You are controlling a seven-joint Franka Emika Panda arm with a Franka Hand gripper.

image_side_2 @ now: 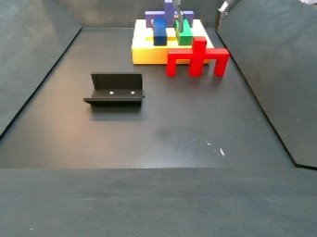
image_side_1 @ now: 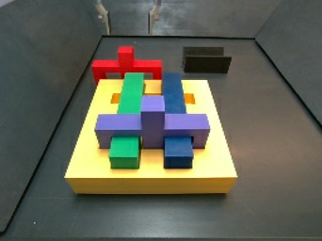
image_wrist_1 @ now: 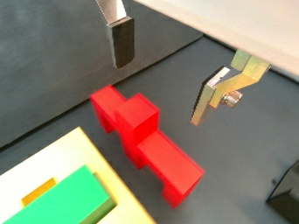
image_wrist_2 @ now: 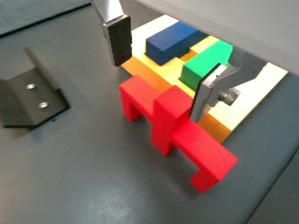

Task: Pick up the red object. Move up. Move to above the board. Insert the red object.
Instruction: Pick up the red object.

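The gripper hung above the red object with its jaws spread wide and nothing between them, one finger to either side of the stem, lined up, I judged, for a straight drop and pinch. The red object stood on the floor just beside the board, hard against its end in a side view, so the carry would be short. The fixture sat well apart. The board's green, blue and purple blocks were already seated.
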